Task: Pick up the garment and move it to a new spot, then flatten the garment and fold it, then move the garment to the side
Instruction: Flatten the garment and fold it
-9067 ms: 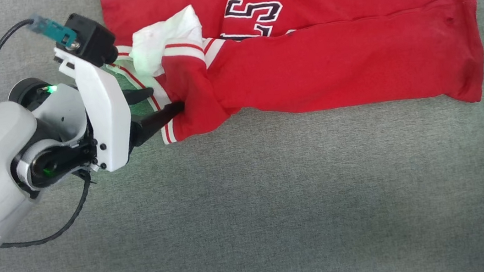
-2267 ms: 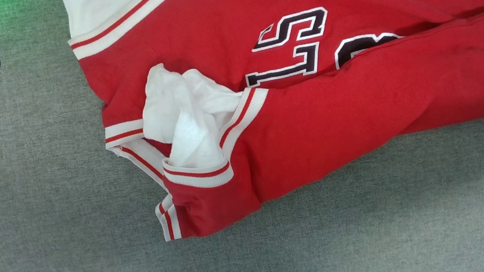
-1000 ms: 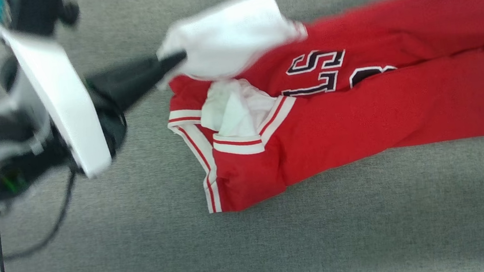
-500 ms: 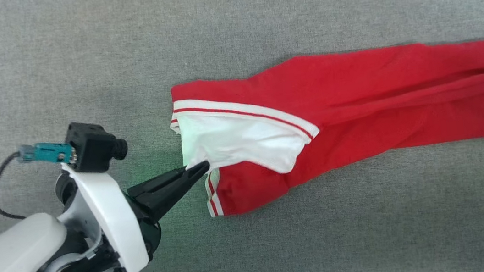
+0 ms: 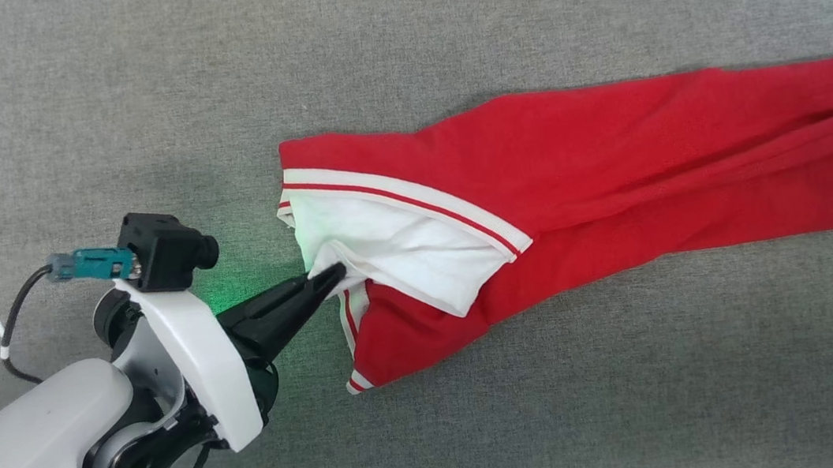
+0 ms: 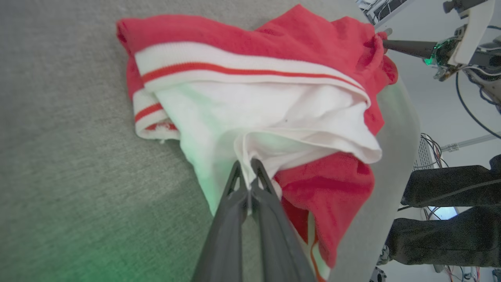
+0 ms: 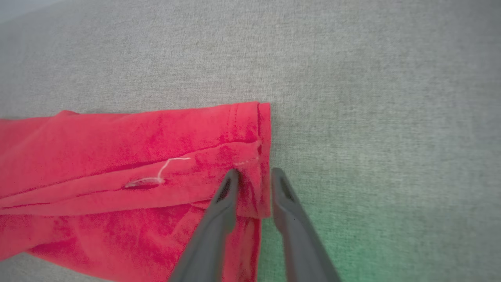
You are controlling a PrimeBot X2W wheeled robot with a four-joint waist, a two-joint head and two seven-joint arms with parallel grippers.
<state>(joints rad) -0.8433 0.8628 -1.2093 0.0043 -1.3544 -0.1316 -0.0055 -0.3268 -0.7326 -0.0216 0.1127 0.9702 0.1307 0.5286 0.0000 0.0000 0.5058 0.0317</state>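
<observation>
Garment (image 5: pixel 614 162) lies in a long band on the grey surface (image 5: pixel 391 30), centre to 3 o'clock. Left gripper (image 5: pixel 337 270) clamped on its white sleeve at the 9 o'clock end. Right gripper (image 7: pixel 255 172) has fingers slightly apart, straddling the hem.

Robotics lab or test room. The left gripper (image 6: pixel 247 166) reaches over a table (image 6: pixel 58 156) covered in grey felt-like cloth. Past the table edge, right of the gripper in its wrist view, a loose black cable (image 6: pixel 462 101) hangs. There is also a pale perforated box (image 6: pixel 426 150) trailing wires, and a person's legs (image 6: pixel 442 235) in dark trousers.
</observation>
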